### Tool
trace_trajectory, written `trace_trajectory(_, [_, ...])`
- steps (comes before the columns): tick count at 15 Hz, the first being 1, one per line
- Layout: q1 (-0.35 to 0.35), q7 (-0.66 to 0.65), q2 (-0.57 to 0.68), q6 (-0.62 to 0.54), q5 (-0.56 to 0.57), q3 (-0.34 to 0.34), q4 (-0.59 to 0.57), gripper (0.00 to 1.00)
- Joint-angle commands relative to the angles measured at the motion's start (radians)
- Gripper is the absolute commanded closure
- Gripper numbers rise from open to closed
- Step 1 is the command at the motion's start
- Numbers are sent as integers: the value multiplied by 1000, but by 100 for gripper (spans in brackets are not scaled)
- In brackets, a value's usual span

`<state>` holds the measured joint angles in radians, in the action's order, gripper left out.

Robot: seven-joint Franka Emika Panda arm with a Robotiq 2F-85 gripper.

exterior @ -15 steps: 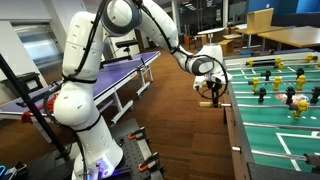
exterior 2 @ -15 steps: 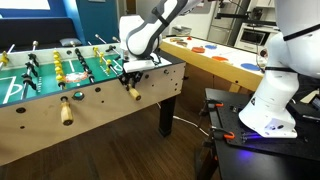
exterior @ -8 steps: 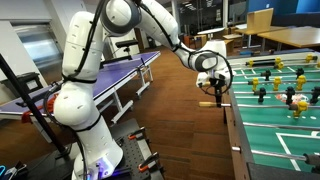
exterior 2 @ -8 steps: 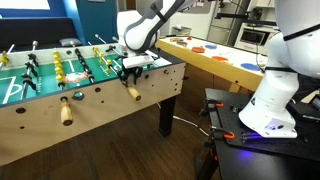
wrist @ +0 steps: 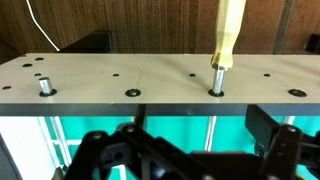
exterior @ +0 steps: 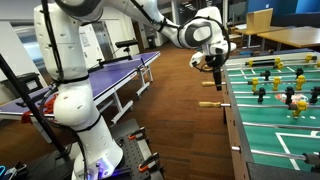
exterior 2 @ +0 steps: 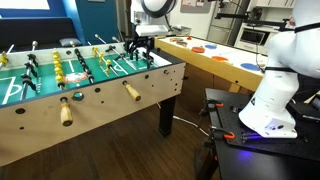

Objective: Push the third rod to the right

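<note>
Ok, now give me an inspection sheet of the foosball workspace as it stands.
Surface: foosball table, green playing field.
Job's things: wooden rod handles stick out of the side wall; none is gripped.
Clutter: coloured discs on the neighbouring table.
Grippers: hand raised above the table's edge, appears open and empty.
Cables: thin cable on the floor under the foosball table.
Surroundings: ping-pong table beside the robot.
</note>
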<state>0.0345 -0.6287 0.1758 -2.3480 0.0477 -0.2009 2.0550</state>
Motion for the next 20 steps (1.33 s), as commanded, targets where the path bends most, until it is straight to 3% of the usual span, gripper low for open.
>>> trace_trajectory(1, [-7,-25,-223,43,50,47,157,0])
trace_trajectory(9, [-48,-92,-451,28,66,193,337,0])
trace_trajectory(20, [-113,-120,-541,-26,78,263,437,0])
